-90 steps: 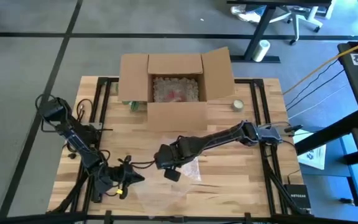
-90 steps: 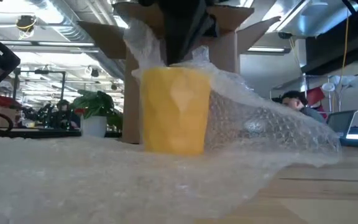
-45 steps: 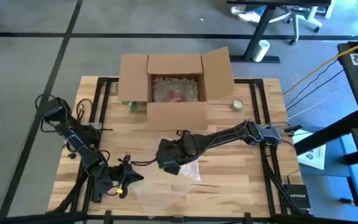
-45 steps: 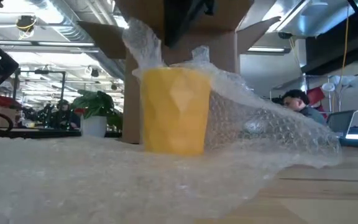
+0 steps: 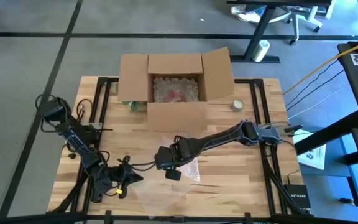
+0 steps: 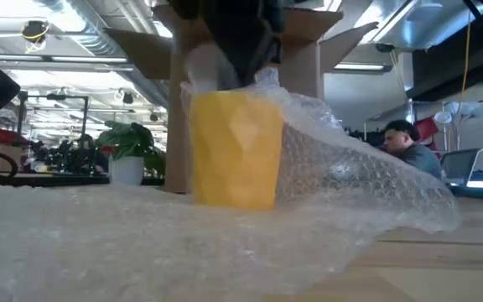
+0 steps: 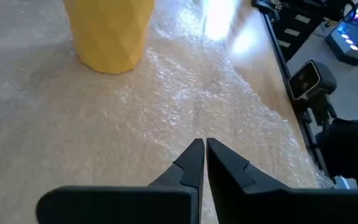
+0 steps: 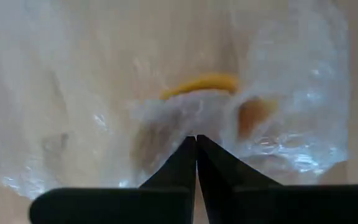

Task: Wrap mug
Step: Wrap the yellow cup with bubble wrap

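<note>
the yellow mug (image 6: 235, 149) stands upright on the bubble wrap (image 6: 367, 180) at the counter's (image 5: 241, 168) near middle. the right gripper (image 8: 196, 144), fingers closed on wrap, has dipped back over the rim, tucking it in. the left gripper (image 7: 204, 149) waits closed, near left.

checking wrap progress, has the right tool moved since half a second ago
Yes. In the low view the right tool has come down, away from the cardboard box behind, pressing the clear bubble wrap flap onto the yellow faceted mug rim.
</note>
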